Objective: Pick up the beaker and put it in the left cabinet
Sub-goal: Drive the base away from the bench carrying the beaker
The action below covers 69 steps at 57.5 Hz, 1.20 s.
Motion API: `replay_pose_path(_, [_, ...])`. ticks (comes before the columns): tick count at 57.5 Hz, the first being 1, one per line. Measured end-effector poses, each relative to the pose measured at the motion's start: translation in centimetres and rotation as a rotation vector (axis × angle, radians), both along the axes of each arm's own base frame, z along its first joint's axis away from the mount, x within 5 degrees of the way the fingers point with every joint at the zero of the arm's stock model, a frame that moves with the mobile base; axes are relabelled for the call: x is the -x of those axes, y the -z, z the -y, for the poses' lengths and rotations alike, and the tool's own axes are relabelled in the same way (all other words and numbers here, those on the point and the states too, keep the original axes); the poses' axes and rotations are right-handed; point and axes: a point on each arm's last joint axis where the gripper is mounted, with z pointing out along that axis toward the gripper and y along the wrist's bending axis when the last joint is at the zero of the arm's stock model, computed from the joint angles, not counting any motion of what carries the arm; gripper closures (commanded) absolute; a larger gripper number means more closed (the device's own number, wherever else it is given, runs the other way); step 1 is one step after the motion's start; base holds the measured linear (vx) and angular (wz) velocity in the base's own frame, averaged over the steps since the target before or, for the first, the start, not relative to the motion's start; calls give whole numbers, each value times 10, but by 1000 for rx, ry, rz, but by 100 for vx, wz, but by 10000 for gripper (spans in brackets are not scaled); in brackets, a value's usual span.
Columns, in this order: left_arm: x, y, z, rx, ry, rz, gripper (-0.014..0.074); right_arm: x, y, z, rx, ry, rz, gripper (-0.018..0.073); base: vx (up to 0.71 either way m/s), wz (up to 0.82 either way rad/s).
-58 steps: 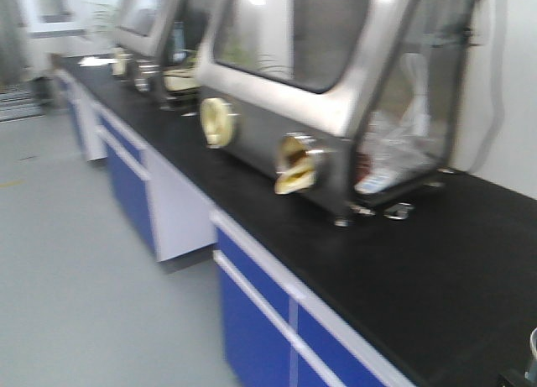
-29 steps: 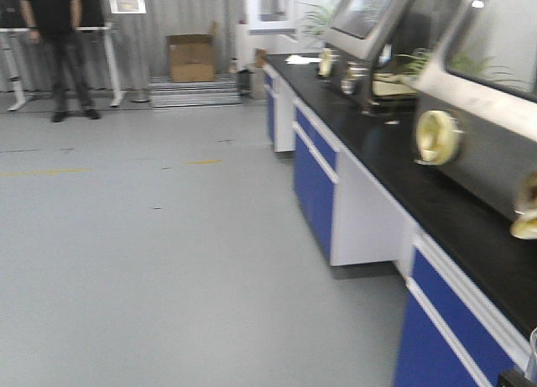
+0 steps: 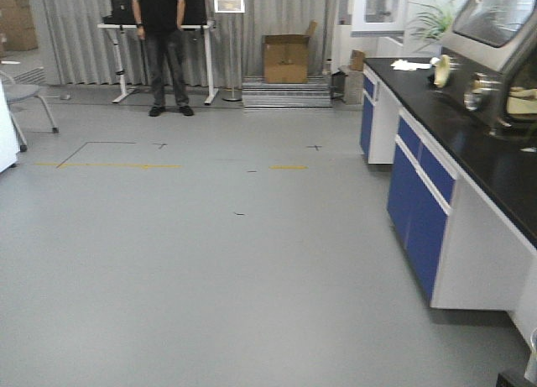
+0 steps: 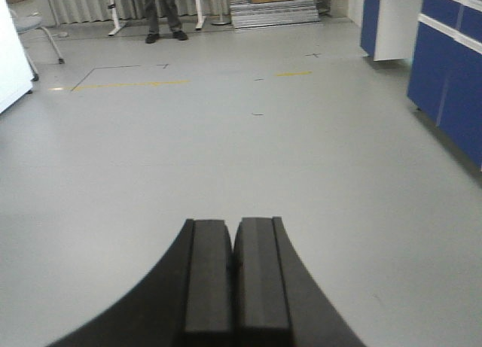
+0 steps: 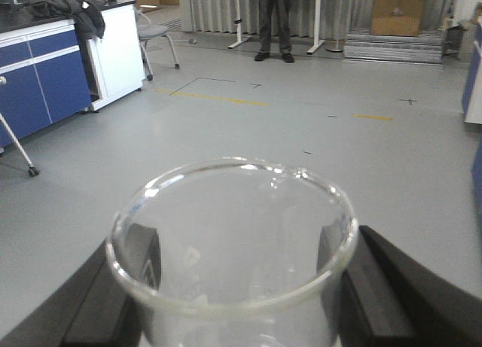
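The beaker (image 5: 233,245) is a clear glass cylinder with a flared rim and fills the lower half of the right wrist view. My right gripper (image 5: 237,260) is shut on it, one black finger (image 5: 98,302) against each side. In the front view only a sliver of the beaker (image 3: 532,353) shows at the bottom right corner. My left gripper (image 4: 233,238) hangs over bare grey floor, its two pads pressed together with nothing between them. The left cabinet is out of view.
A lab bench (image 3: 436,181) with a black top and blue drawers runs along the right. A person (image 3: 164,43) stands at the far wall beside a cardboard box (image 3: 285,58). A chair (image 3: 21,97) is at the far left, and a white and blue bench (image 5: 68,65) shows in the right wrist view.
The front view has swung left, from the black bench with its metal glove boxes to the grey floor and far wall. The beaker stays in the bottom right corner.
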Motion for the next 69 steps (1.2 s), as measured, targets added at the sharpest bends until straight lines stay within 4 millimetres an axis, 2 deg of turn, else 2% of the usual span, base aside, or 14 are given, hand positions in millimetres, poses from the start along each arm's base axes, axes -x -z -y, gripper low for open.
replay_pose_path(69, [0, 0, 0, 0, 0, 0, 593, 0, 0, 0, 0, 0, 0, 560, 57, 11])
